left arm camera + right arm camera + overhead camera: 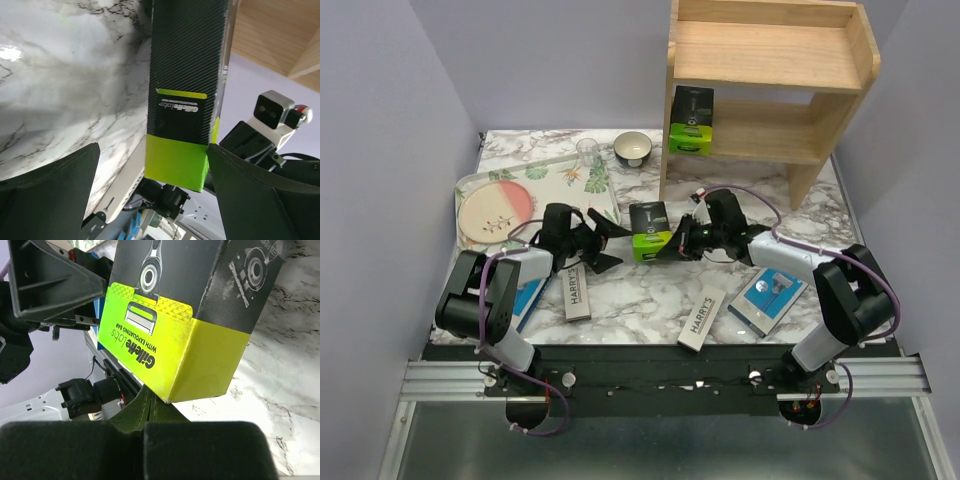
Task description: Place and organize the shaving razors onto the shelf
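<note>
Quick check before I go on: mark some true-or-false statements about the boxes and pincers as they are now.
1. A black-and-green box stands on the shelf's lower tier. True.
2. The left pincer is shut. False: it is open, facing the second black-and-green box.
3. A Harry's box lies on the top tier. False: both Harry's boxes lie on the table.
4. The right pincer is shut. True.

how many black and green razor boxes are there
2. One box stands on the shelf's lower tier, the other box on the table in front of it. The arms cover some tabletop, so more could be hidden.
</note>
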`<state>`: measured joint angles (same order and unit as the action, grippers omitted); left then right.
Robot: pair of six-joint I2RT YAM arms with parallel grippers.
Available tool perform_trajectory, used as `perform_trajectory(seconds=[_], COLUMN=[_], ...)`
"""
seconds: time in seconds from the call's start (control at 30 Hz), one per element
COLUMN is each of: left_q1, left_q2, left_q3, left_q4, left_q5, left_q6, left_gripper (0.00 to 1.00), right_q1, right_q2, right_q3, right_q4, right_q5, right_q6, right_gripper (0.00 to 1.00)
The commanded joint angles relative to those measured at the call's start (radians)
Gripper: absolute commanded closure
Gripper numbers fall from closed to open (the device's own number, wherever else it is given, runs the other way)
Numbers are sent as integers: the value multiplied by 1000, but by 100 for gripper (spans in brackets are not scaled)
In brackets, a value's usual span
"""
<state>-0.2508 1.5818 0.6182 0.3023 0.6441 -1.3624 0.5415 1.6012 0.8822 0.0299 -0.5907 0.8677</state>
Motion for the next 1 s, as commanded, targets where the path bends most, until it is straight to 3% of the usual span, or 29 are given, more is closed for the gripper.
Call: perform_trajectory(seconds=[0.0, 0.43, 0.53, 0.63, 0.67, 0.83, 0.87, 0.97], left_q1=[-21, -99, -99, -96, -94, -61, -58, -54], left_q2=[-12, 76, 107, 113, 112, 38, 27, -6], left_q3=[25, 38, 61, 78, 80, 68, 63, 58], left_q4=[15, 191, 271, 316, 299, 186, 179, 156], left_q5=[62, 78, 92, 104, 109, 100, 98, 94], left_q6=[-30, -144, -171, -187, -185, -123, -106, -46], left_gripper=[3, 7, 15, 31, 39, 46, 54, 64], right_q1=[28, 61, 63, 63, 63, 63, 63, 63], right_q2=[-7, -20, -20, -30, -35, -56, -63, -79], right_q3=[9, 12, 6, -8, -17, -32, -34, -26], right_q4=[56, 48, 48, 53, 53, 48, 51, 15], right_q5=[-4, 8, 12, 12, 14, 34, 32, 72], right_q6=[21, 11, 14, 10, 10, -2, -9, -35], right_gripper=[99, 100, 99, 99, 99, 99, 99, 79])
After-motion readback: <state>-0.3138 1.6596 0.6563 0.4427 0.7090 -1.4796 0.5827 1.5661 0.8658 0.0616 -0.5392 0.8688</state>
